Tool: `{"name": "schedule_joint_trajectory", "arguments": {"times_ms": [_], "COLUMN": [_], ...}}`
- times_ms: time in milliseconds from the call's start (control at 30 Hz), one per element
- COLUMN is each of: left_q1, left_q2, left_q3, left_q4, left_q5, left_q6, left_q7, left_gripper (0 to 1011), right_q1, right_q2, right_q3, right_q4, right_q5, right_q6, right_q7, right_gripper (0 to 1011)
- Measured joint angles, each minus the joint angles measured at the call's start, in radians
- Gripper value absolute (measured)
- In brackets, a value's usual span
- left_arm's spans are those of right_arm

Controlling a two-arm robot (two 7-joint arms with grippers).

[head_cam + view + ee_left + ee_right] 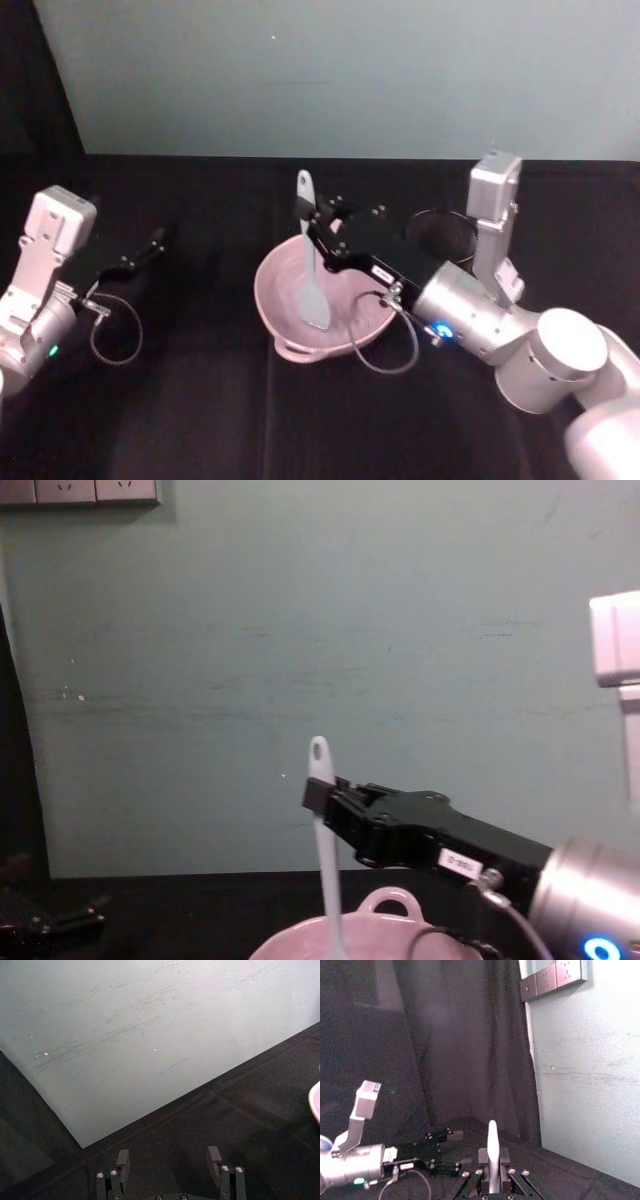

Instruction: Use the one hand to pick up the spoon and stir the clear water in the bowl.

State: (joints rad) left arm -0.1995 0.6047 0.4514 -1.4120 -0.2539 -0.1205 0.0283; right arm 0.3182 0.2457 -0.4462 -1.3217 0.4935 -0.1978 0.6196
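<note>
At the centre of the black table (pixel 200 420), the pale pink bowl (pixel 280 300) sits with its loop handle (pixel 298 350) on the part of the rim nearest the robot. The right gripper (pixel 314 228) reaches in from the right side, positioned above the far rim of the bowl. Its jaws are closed on the handle of the white spoon (pixel 311 262), gripping it in the upper part of the shaft. The spoon is held close to upright: the end with the oval hole projects above the gripper, and the flat blade points down inside the bowl, near the bottom. Contact between the blade and any water cannot be confirmed. In the chest view the handle runs straight down from the gripper and passes in front of the far rim of the bowl. In the right wrist view the handle stands between the two fingers, pressed on both sides. A blue light (pixel 441 330) is lit on the silver wrist of the right arm. The left gripper (pixel 155 240) is parked at the left side of the table, well apart from the bowl; its fingers (pixel 122 1160) are spread wide with nothing between them. A black mesh cup (pixel 440 232) stands to the right of the bowl and farther back, partly hidden by the right arm.
</note>
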Motion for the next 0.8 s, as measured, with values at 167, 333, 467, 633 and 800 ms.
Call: {"name": "schedule_joint_trajectory", "arguments": {"times_ms": [167,333,467,633,800], "left_q1": [0.0,0.0,0.0,0.0,0.0], "left_q2": [0.0,0.0,0.0,0.0,0.0], "left_q3": [0.0,0.0,0.0,0.0,0.0], "left_q4": [0.0,0.0,0.0,0.0,0.0], "left_q5": [0.0,0.0,0.0,0.0,0.0], "left_q6": [0.0,0.0,0.0,0.0,0.0], "left_q7": [0.0,0.0,0.0,0.0,0.0], "left_gripper": [1011,1011,1011,1011,1011], "right_q1": [0.06,0.117,0.157,0.169,0.119], "right_q2": [-0.056,-0.1,-0.117,-0.101,-0.057], "right_q3": [-0.016,-0.013,0.004,0.027,0.047], "right_q4": [0.093,0.198,0.265,0.274,0.181], "right_q5": [-0.011,-0.064,-0.116,-0.158,-0.164], "right_q6": [-0.046,-0.113,-0.166,-0.179,-0.136], "right_q7": [-0.029,-0.08,-0.128,-0.165,-0.169], "right_gripper": [125,125,125,125,125]}}
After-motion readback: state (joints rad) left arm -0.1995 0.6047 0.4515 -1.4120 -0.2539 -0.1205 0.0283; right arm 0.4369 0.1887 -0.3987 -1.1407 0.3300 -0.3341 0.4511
